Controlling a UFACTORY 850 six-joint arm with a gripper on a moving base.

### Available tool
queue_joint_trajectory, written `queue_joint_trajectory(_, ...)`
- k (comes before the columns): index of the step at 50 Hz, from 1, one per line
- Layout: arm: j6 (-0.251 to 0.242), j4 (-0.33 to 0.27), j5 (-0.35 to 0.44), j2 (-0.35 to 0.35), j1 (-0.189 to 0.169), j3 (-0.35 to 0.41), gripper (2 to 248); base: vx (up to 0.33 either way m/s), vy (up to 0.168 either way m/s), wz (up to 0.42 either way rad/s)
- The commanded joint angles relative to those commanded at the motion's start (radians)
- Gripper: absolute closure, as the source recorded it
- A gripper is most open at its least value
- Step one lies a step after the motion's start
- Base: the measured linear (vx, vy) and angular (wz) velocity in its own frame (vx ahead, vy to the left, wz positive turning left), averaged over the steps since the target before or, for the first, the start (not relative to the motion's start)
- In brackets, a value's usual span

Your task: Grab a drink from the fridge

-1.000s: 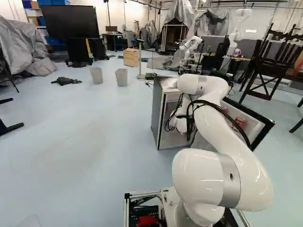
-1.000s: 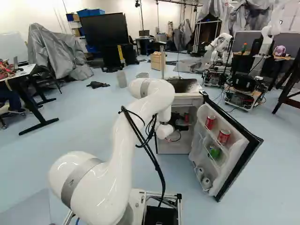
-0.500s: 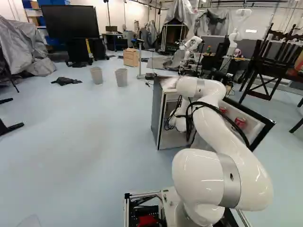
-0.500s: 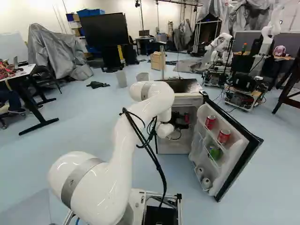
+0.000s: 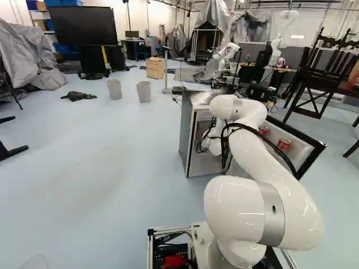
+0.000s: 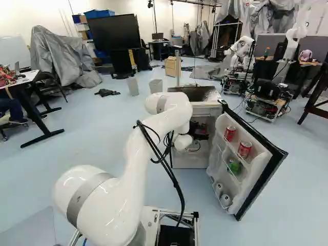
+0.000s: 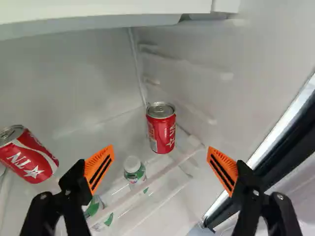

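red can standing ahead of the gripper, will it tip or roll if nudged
The red can stands upright, taller than wide, so a push near its top might tip it. Once over, its round side would probably roll. Its smooth surface may slip a bit, though the grooved orange pads should help.

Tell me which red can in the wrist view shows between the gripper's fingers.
The red can by the white-capped bottle: it shows between the fingers of the gripper; the other red can shows outside them.
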Motion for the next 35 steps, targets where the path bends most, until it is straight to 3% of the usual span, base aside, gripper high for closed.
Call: queue_joint_trajectory(35,0.000,0.000,-0.103,-0.078,-0.021,-0.138,3,0.000,0.000,0.000)
